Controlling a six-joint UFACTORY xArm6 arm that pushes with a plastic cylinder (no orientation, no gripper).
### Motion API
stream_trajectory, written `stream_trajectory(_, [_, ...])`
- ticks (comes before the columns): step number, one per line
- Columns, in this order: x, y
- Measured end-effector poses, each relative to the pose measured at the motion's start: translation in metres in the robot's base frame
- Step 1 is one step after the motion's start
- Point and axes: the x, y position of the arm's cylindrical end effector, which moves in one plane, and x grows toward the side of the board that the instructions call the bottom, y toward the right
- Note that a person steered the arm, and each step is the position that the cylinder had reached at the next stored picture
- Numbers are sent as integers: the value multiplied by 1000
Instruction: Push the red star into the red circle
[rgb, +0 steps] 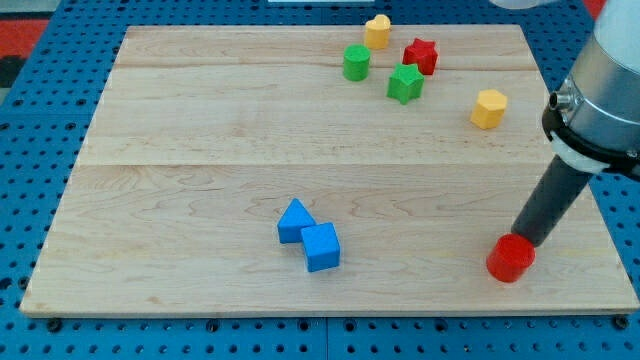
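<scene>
The light is bright and even, and it seems to come from above. The wooden counter (200, 120) looks pale and clean, with no shiny glare spots. Shadows are small and soft. Each block has a thin dark edge right under it, like the 2 blue blocks (309, 236) near 6 o'clock. The dark rod (549, 205) at 4 o'clock casts only a faint shadow. Most things look sharp. The big arm part at 2 o'clock is a little fuzzy. The counter's far edge looks shorter than the near edge.

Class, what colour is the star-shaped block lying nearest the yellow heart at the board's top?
Red: the red star, in the camera view.
</scene>
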Motion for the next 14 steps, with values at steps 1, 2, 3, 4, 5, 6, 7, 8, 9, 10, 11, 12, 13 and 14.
stream_trajectory(1, [-56,51])
stream_trajectory(2, [-135,114])
stream_trajectory(3, [-230,123])
stream_trajectory(4, [-293,69])
stream_trajectory(5, [-292,-15])
stream_trajectory(6, [-288,-95])
stream_trajectory(7, [-305,-124])
stream_trajectory(8, [-296,-157])
stream_trajectory(9, [-253,-182])
stream_trajectory(10, [-260,-218])
stream_trajectory(11, [-271,-252])
stream_trajectory(12, [-232,-257])
stream_trajectory(13, [-201,-200])
stream_trajectory(14, [-198,-198])
